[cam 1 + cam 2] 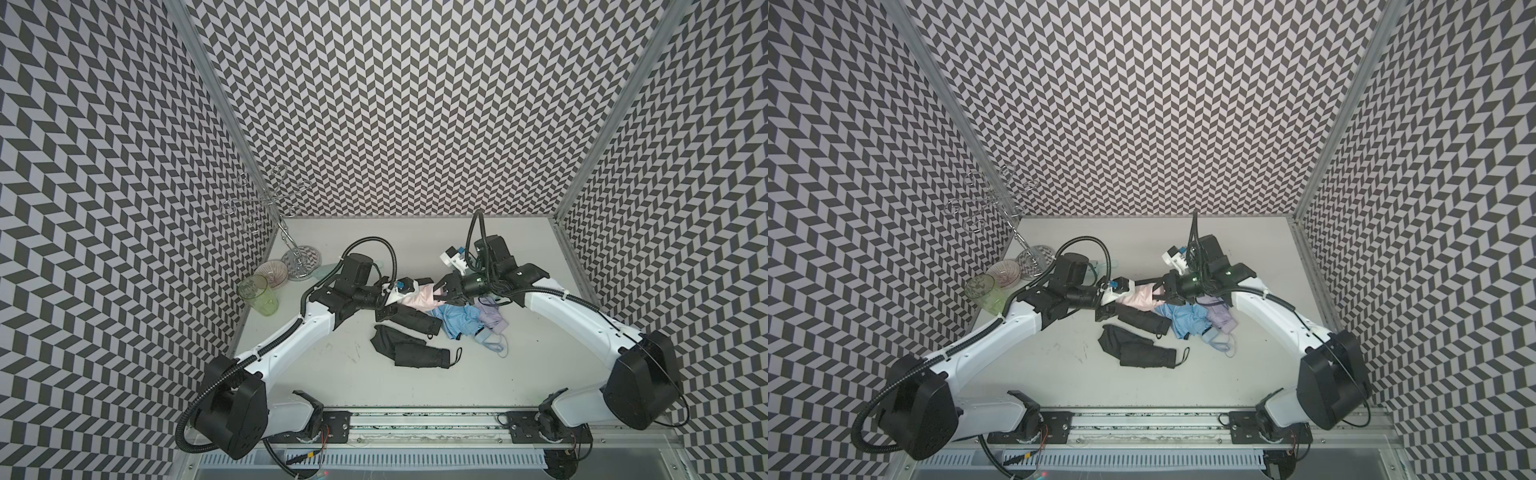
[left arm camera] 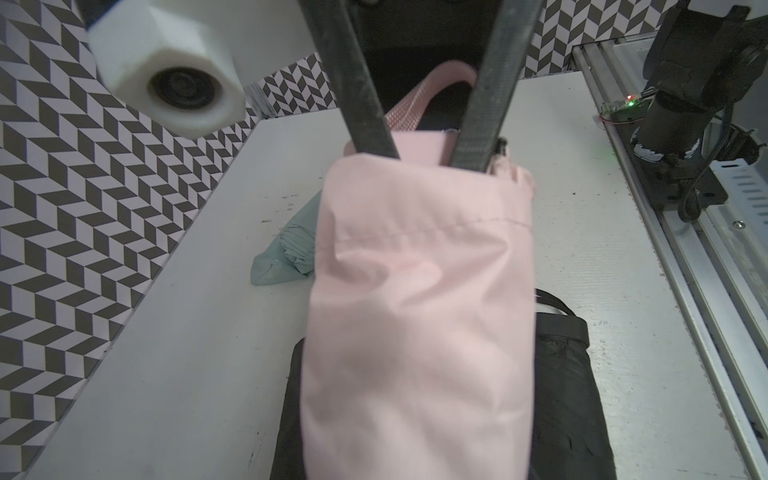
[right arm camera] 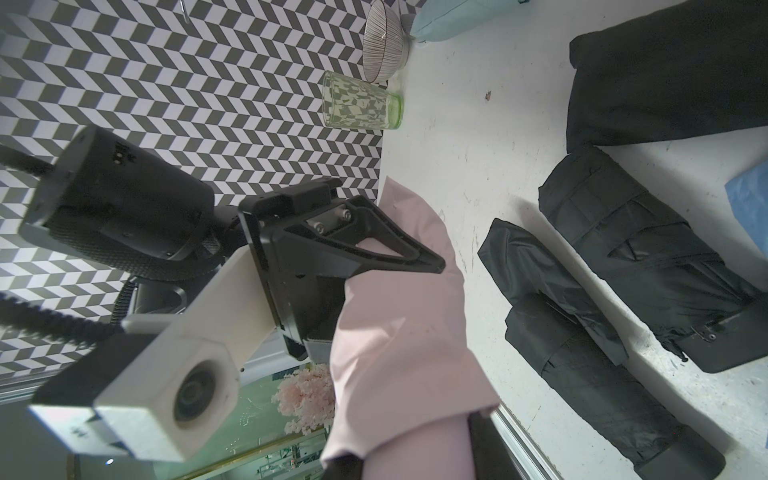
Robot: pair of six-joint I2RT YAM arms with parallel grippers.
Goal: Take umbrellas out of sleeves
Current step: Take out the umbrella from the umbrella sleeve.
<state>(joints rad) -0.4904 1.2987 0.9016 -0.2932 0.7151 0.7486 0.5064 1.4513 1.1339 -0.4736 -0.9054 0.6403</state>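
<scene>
Both arms reach in from the near rail with elbows out and forearms angled toward the middle of the table [image 1: 332, 374], so the 2 wrists face each other, about level and close together. The left gripper [image 1: 406, 296] has its jaws partly apart, with 1 finger [image 3: 419, 259] on either side of the closed end of the pink sleeve [image 1: 417, 298] — the fabric bulges between them as they open. The right gripper [image 2: 432, 161] meets it head-on. Its 2 fingers narrow to a tight pinch at the sleeve's mouth, closed on the end of the pink umbrella [image 3: 419, 453] that pokes out past the hem, and the pink wrist loop [image 2: 415, 99] shows between the fingers. Sleeve and umbrella hang between the 2 grippers, lifted off the table above 1 black umbrella [image 1: 415, 322]; a 2nd black umbrella [image 1: 419, 355] lies nearer the rail. The long axis runs across the table from arm to arm, roughly level — closed end toward the left arm, mouth and handle end toward the right. The light blue umbrella [image 1: 457, 320] and the lavender umbrella [image 1: 492, 320] lie below the right wrist. A mint umbrella [image 2: 286, 257] lies behind the left wrist, toward the back wall.
</scene>
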